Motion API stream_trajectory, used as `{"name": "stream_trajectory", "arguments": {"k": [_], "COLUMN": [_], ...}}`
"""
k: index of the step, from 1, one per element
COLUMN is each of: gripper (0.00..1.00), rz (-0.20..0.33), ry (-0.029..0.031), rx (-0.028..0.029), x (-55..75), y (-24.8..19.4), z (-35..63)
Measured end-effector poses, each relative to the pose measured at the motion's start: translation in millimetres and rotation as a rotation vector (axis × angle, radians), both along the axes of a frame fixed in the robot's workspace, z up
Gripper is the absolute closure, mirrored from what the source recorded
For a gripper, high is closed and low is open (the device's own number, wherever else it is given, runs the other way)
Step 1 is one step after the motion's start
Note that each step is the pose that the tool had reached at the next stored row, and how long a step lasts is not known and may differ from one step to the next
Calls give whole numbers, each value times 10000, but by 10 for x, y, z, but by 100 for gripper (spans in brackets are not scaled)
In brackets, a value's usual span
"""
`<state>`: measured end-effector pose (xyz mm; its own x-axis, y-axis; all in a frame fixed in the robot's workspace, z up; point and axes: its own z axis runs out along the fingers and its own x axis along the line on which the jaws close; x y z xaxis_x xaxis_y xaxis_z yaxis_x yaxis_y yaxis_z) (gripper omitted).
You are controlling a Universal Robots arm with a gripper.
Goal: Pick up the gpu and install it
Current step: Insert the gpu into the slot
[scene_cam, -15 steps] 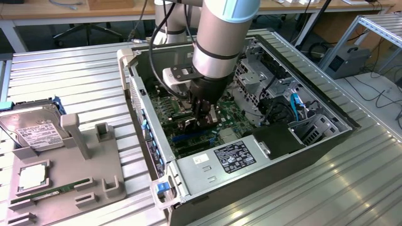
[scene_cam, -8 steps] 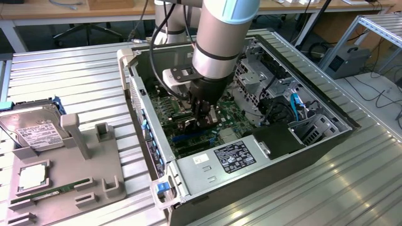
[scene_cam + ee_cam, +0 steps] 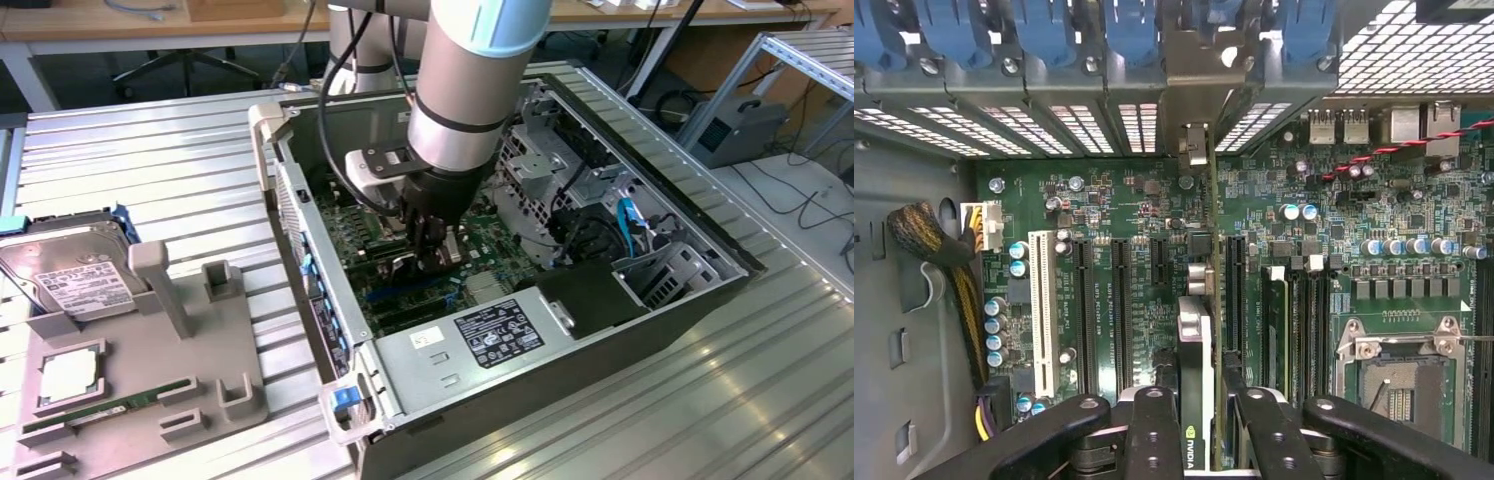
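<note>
The gripper (image 3: pixel 1199 405) is clamped on the gpu (image 3: pixel 1194 330), holding the thin black card on edge inside the steel case (image 3: pixel 400 370). That keeps its lower edge parallel to the long black slots (image 3: pixel 1122 300) on the green board (image 3: pixel 1104 200) (silver bracket (image 3: pixel 1195 150) toward the perforated rear wall (image 3: pixel 1004 120)).

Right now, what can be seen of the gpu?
The gpu shows edge-on: a thin dark card with a green logo on its near edge and a silver bracket at the far end, by the rear vents. It stands on edge over the motherboard, parallel to its black slots, clamped in the gripper. Whether it is seated cannot be told.
</note>
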<state>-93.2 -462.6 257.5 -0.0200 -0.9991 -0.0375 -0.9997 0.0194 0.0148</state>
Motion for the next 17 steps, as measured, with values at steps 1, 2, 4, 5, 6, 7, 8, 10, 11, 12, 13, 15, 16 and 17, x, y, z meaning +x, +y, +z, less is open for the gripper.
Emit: {"name": "stream_trajectory", "arguments": {"k": [1,2,4,5,6,7,8,10,11,12,13,15,16,17], "gripper": [73,73,73,73,73,73,73,73,73,73,73,73,73,73], "rz": [0,0,0,1,0,0,0,0,0,0,0,0,1,0], "ry": [0,-1,-1,-1,-1,-2,-1,-1,-1,-1,-2,-1,0,0], "rx": [0,2,3,2,2,2,2,2,3,2,4,0,0,0], "x": [0,0,0,0,0,0,0,0,0,0,0,0,0,0], "y": [0,0,0,0,0,0,0,0,0,0,0,0,0,0], "z": [0,-1,-2,-2,-1,-2,-3,-9,-14,-18,-23,-30,-32,-33]}}
